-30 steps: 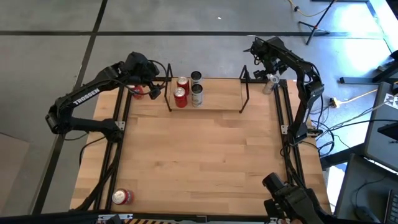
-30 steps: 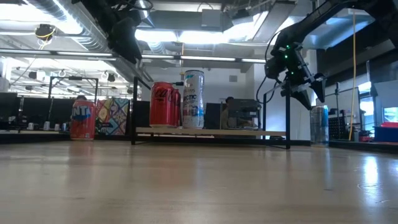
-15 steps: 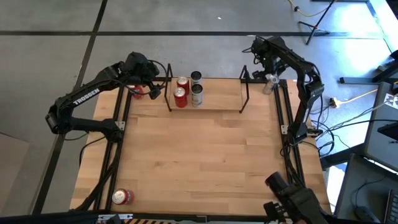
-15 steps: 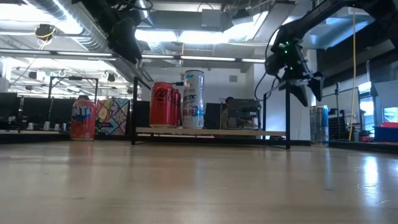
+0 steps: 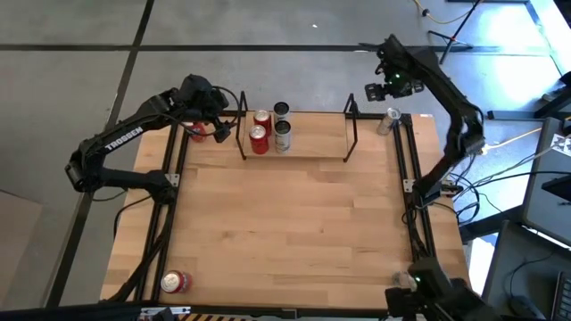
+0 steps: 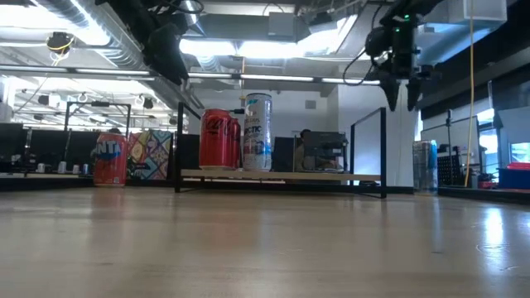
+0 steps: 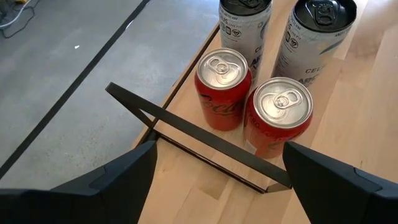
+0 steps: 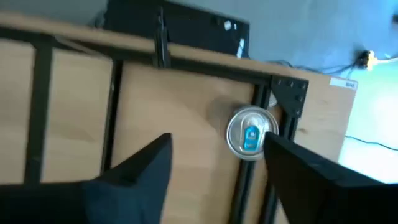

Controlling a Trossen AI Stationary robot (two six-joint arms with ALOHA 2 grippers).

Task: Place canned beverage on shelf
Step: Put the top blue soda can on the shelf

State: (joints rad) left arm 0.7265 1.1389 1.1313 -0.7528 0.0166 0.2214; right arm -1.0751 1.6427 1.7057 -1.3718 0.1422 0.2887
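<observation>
The shelf (image 5: 317,138) stands at the table's far edge with two red cans (image 5: 259,140) and two pale cans (image 5: 283,134) on its left end. These cans also show in the left wrist view (image 7: 280,115). My left gripper (image 5: 227,120) hovers open and empty just left of the shelf's left wire frame (image 7: 199,140). A silver can (image 5: 387,119) with a blue tab (image 8: 250,134) stands upright on the table's far right corner. My right gripper (image 5: 382,89) is open and empty, raised above that can (image 6: 425,165).
A red can (image 5: 175,282) stands upright at the table's near left corner. An orange can (image 6: 109,159) stands left of the shelf. The shelf's right half is bare board. Black table-frame rails (image 5: 409,169) run along the right edge.
My right gripper has risen well above the silver can at the far right corner and turned to point downward. The can has stayed where it was.
</observation>
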